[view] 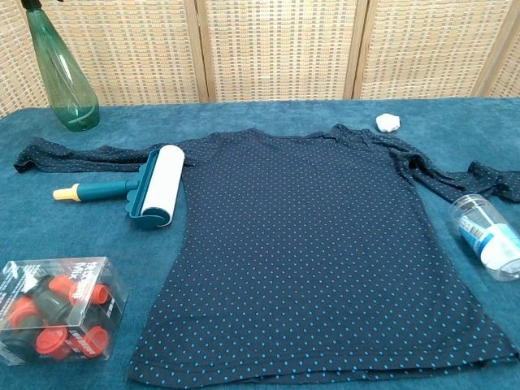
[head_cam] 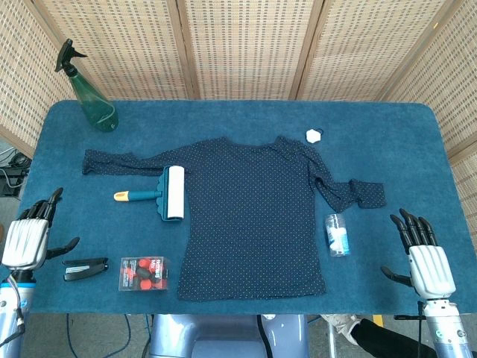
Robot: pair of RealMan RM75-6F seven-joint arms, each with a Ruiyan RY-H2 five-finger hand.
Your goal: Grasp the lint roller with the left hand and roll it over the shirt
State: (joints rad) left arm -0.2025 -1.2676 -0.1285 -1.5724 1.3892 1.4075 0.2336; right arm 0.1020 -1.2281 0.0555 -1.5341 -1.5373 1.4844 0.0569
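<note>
The lint roller [head_cam: 165,193] [view: 150,188] lies on the blue table, its white roll resting against the shirt's left edge and its teal handle with a yellow tip pointing left. The dark dotted shirt [head_cam: 253,216] [view: 317,244] is spread flat in the middle. My left hand [head_cam: 28,235] hovers at the table's front left corner, fingers spread and empty, well to the left of and nearer than the roller. My right hand [head_cam: 425,257] is at the front right corner, fingers spread, holding nothing. Neither hand shows in the chest view.
A green spray bottle [head_cam: 91,95] stands at the back left. A black stapler [head_cam: 85,268] and a clear box of red-capped items [head_cam: 144,273] lie at the front left. A small plastic bottle [head_cam: 337,234] lies right of the shirt; a white lump [head_cam: 314,135] lies behind it.
</note>
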